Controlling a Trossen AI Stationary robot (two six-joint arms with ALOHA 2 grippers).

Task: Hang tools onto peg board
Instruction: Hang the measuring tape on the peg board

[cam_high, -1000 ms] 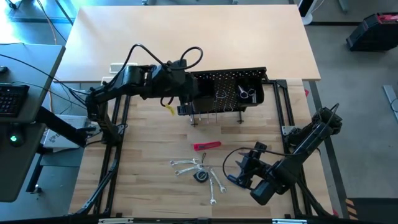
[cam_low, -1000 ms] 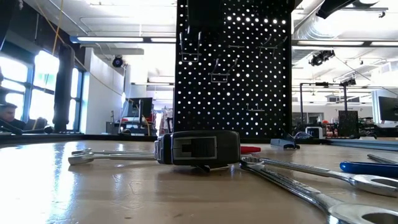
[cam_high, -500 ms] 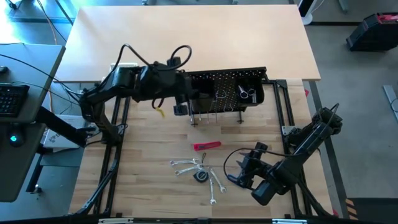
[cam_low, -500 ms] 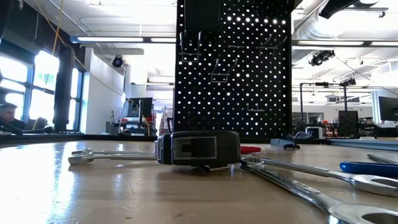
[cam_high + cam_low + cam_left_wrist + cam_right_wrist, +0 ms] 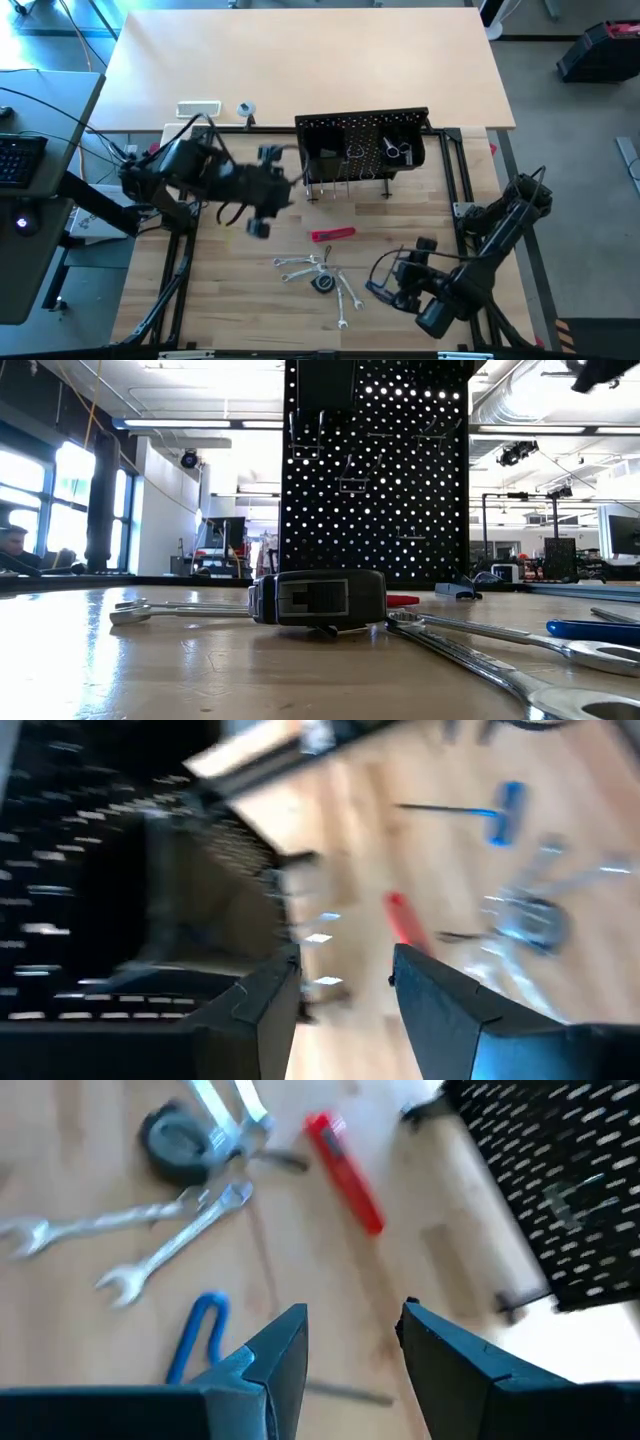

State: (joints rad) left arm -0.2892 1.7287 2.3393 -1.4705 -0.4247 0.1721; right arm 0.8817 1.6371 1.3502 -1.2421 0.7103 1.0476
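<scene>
The black peg board (image 5: 362,148) stands upright at mid-table, with small silver hooks on its face. On the wood in front of it lie a red-handled tool (image 5: 333,235), silver wrenches (image 5: 303,266) and a black L-shaped key with a blue end (image 5: 200,1330). My left gripper (image 5: 258,215) hovers open and empty to the left of the board, above the table. My right gripper (image 5: 402,280) stands open and empty at the near right, beside the key. In the low view the board (image 5: 375,470) rises behind the wrenches (image 5: 180,610).
A round black tape measure (image 5: 322,284) lies among the wrenches. A white tray (image 5: 198,108) and a small round object (image 5: 245,110) sit on the far table behind the board. A black tubular frame (image 5: 190,250) borders the work area on the left and right.
My left gripper has swung away from the peg board's left end, toward the table's left and near edges, and has turned a little; it stays open. My right gripper has shifted slightly toward the near right corner. The tools on the table have not moved.
</scene>
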